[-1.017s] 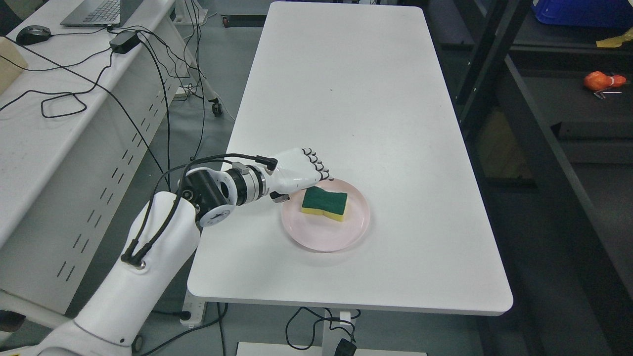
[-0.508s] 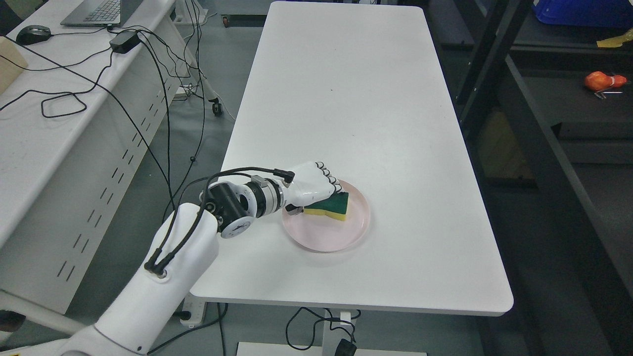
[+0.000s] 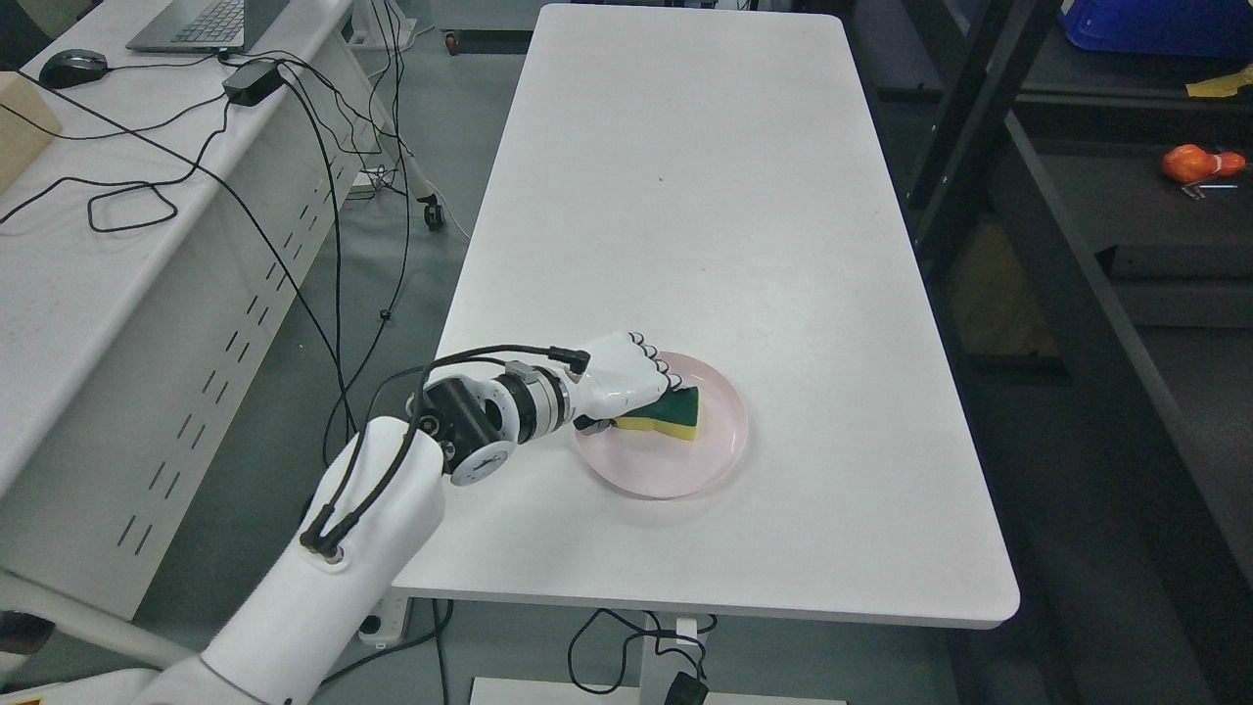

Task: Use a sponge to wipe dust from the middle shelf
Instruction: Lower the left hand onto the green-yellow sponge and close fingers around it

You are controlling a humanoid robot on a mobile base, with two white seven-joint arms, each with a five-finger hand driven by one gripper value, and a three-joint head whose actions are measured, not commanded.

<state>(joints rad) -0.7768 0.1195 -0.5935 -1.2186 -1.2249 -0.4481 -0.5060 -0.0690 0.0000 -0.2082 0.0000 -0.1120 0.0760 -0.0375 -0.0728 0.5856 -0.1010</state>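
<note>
- Left hand (image 3: pixel 626 377): fingers curled over and clamped on the sponge (image 3: pixel 675 416).
- Sponge: green-topped, yellow-bodied, on pink plate (image 3: pixel 719 460).
- Plate: on white counter (image 3: pixel 685 196).

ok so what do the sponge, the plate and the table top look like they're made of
The sponge looks like soft yellow foam with a dark green scouring layer on top, matte and slightly fuzzy. The plate is pale pink with a smooth, faintly glossy rim, likely plastic or glazed ceramic; the picture cannot settle which. The table top is flat matte white, probably laminate, with rounded corners.
</note>
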